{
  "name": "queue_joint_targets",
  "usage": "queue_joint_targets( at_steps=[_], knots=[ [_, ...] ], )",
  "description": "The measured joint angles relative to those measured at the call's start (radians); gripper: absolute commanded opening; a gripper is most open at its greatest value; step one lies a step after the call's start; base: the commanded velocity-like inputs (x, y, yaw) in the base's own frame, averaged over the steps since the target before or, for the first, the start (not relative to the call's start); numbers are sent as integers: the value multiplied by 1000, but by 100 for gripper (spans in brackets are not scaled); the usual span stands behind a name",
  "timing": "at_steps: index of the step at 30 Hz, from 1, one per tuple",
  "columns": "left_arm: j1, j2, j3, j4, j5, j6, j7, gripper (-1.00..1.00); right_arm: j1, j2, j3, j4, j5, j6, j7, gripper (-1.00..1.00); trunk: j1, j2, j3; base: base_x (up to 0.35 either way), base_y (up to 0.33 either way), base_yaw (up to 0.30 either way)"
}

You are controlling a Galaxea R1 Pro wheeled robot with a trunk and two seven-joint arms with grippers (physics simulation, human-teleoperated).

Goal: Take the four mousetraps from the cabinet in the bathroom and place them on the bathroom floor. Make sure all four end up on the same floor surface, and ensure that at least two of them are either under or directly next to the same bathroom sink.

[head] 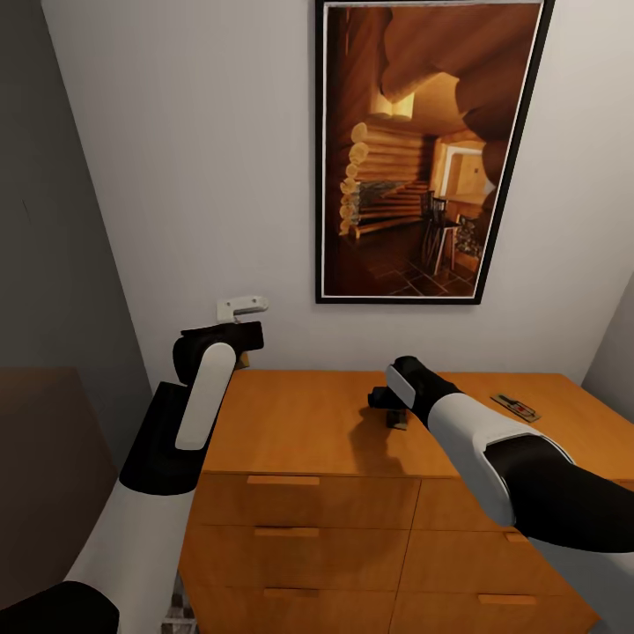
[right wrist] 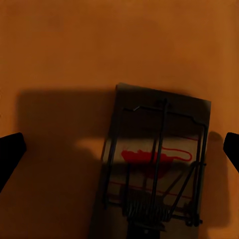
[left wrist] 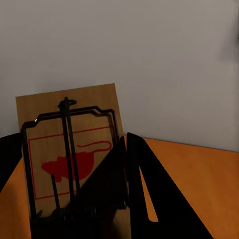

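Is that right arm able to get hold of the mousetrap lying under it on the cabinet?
Probably yes. The right gripper hovers open just above the mousetrap, which lies flat on the cabinet top between the spread fingertips, with nothing in between.

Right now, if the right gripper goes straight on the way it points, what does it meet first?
Most likely the mousetrap lying flat on the cabinet top. It sits directly between the open fingers of the right gripper in the right wrist view, though how far away is unclear.
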Motion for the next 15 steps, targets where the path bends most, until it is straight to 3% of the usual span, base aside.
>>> queue_joint_targets(
  at_steps=[15],
  knots=[
    [1,2,0,0,0,0,0,-100,1,4,-20,-74,-5,97,10,100,0,0,0,0,0,0]
  ],
)
